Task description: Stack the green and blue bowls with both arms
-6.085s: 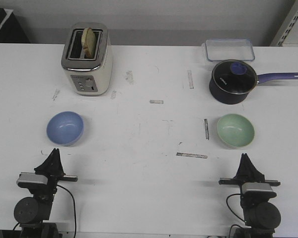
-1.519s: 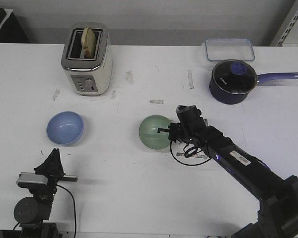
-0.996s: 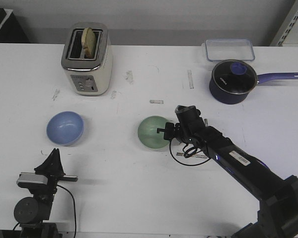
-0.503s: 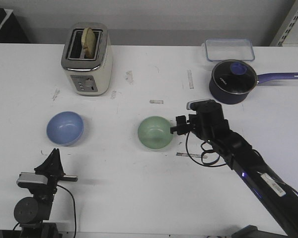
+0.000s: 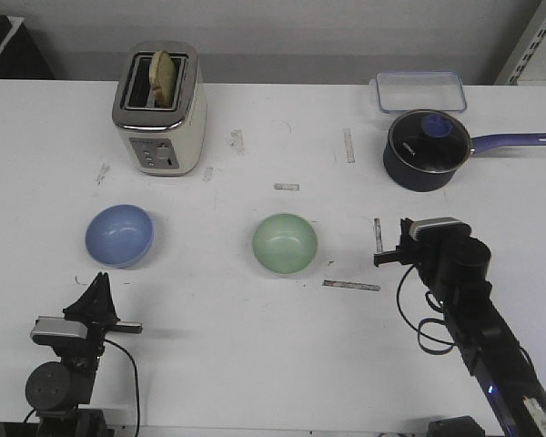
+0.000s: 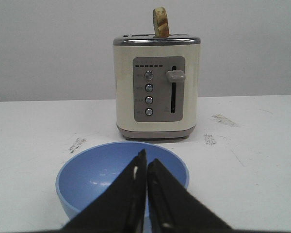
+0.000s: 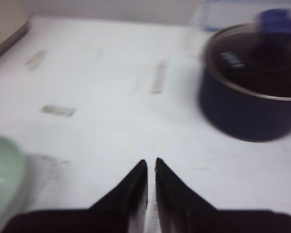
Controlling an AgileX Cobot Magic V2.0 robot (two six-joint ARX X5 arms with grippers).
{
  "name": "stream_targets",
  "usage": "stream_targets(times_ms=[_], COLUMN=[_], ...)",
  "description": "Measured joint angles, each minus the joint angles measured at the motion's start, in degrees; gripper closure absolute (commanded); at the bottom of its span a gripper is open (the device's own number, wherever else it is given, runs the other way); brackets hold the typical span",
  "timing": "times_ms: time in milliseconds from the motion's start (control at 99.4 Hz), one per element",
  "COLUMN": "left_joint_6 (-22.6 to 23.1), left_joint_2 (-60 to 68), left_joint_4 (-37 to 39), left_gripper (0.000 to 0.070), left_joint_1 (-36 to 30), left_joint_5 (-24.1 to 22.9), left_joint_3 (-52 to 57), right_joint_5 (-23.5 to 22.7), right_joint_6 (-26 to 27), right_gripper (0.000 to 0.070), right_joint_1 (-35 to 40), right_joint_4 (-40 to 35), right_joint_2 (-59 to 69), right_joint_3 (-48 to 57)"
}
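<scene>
The pale green bowl [image 5: 285,243] sits upright and alone at the middle of the table. In the right wrist view only its rim [image 7: 2,179] shows at the picture's edge. The periwinkle blue bowl [image 5: 119,235] rests at the left, in front of the toaster. My right gripper [image 5: 383,258] hovers well to the right of the green bowl, apart from it. Its fingers [image 7: 151,166] stand shut over bare table with nothing between them. My left gripper [image 5: 98,279] is parked near the front edge, just short of the blue bowl [image 6: 122,179], shut [image 6: 146,162] and empty.
A cream toaster [image 5: 159,109] with a bread slice stands at the back left. A dark blue lidded saucepan [image 5: 425,148] and a clear plastic container [image 5: 420,90] are at the back right. Tape marks dot the white table [image 5: 255,346].
My right arm carried the green bowl from the right side to the middle, let it go and drew back to the right. The left arm and the blue bowl have not moved.
</scene>
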Motion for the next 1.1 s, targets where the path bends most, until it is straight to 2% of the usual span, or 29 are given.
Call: stream_targets(times_ms=[131, 292, 553, 1096], left_joint_6=[0.0, 0.0, 0.0, 0.0], left_joint_2=[0.0, 0.0, 0.0, 0.0], left_joint_4=[0.0, 0.0, 0.0, 0.0], left_gripper=[0.0698, 0.0698, 0.0698, 0.0698], left_joint_1=[0.0, 0.0, 0.0, 0.0], left_joint_5=[0.0, 0.0, 0.0, 0.0], left_joint_3=[0.0, 0.0, 0.0, 0.0], right_joint_5=[0.02, 0.07, 0.02, 0.02], right_joint_6=[0.0, 0.0, -0.02, -0.02], right_gripper=[0.069, 0.069, 0.069, 0.069], right_joint_1=[-4.63, -8.68, -9.16, -9.16], right_joint_4=[4.44, 4.66, 4.85, 3.43], right_joint_2=[-6.4, -14.12, -26.62, -44.39], right_joint_3=[-6.71, -12.59, -19.85, -21.51])
